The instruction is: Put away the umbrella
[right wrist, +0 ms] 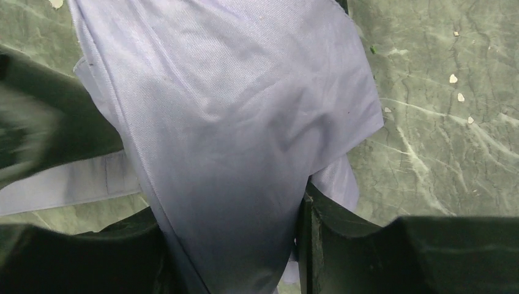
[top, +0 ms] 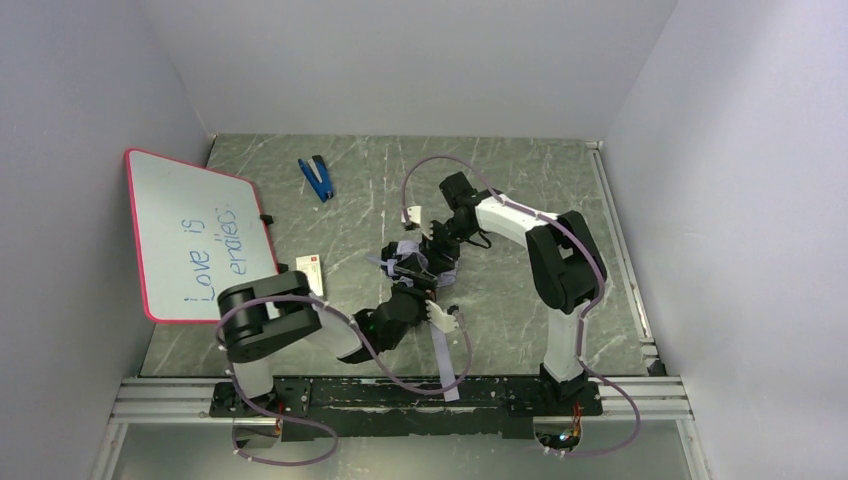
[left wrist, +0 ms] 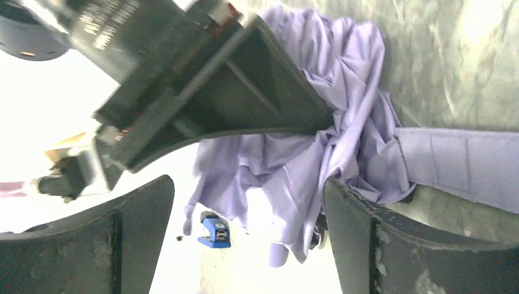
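Umbrella (top: 408, 262) lies bunched at the centre of the table (top: 520, 180). Its closure strap (top: 443, 355) trails toward 6 o'clock, reaching the near edge. Shaft heading: cannot tell. Right gripper (right wrist: 229, 214) jaws are clamped on the fabric. Left gripper (left wrist: 248, 190) jaws are apart, with fabric between them. Whiteboard (top: 195, 235) at 9 o'clock, stapler (top: 316, 178) at 11. Bare table toward 3.

- Our left gripper (left wrist: 248, 202) spans the bottom edge, its two dark fingers (left wrist: 392, 245) set wide apart.
- Between them bunches the crumpled lavender fabric of the small folding umbrella (left wrist: 287, 177), touching the finger on the view's right side.
- The black right gripper (left wrist: 312, 116) comes in from the top left, its tip pressed into that fabric.
- We see a flat lavender closure strap (left wrist: 459, 168) running off to the right over the green marbled table (left wrist: 465, 55).
- A small blue stapler (left wrist: 214, 230) shows beyond the fabric.
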{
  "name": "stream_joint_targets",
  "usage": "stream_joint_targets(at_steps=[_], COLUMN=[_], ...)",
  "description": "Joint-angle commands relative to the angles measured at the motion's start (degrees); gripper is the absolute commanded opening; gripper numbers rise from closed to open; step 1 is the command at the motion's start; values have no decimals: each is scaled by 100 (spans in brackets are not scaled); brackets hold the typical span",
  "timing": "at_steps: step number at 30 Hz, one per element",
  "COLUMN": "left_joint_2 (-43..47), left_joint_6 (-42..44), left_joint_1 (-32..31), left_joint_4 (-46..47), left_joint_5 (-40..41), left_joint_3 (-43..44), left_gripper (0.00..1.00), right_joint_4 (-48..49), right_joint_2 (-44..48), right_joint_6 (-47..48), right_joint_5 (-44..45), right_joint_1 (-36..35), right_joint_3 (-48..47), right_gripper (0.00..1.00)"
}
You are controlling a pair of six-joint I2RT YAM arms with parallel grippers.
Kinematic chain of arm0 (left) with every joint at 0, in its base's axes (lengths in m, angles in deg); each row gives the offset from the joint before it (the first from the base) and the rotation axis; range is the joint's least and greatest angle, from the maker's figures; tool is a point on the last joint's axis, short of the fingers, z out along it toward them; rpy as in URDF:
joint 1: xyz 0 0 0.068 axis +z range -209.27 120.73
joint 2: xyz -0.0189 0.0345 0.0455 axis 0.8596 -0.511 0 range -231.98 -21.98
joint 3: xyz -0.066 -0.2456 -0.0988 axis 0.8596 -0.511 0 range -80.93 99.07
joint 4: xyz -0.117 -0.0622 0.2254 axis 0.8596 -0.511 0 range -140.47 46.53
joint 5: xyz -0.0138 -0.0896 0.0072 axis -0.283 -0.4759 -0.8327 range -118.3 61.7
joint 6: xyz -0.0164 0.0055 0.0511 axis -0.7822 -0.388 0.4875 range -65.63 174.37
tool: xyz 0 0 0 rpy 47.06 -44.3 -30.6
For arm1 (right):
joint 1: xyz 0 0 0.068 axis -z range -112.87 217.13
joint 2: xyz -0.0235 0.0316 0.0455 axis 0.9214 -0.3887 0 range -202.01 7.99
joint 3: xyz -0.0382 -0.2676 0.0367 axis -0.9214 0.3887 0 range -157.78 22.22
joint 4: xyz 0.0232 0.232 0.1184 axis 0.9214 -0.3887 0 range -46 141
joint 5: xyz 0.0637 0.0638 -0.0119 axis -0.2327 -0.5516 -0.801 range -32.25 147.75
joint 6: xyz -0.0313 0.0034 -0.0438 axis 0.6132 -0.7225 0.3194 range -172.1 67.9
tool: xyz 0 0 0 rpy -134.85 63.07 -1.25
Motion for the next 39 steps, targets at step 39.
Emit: stream_joint_targets(at_steps=[39], left_joint_2=[2888], left_joint_6=[-4852], left_joint_1=[3663], left_joint_4=[-5848], left_joint_5=[-5040], left_joint_3=[2294], left_gripper=[94], right_joint_4=[4342], right_joint_2=[2088], right_joint_6=[-222], right_joint_5=[4417], right_joint_1=[-1865], right_joint_3=[4248], right_gripper=[0])
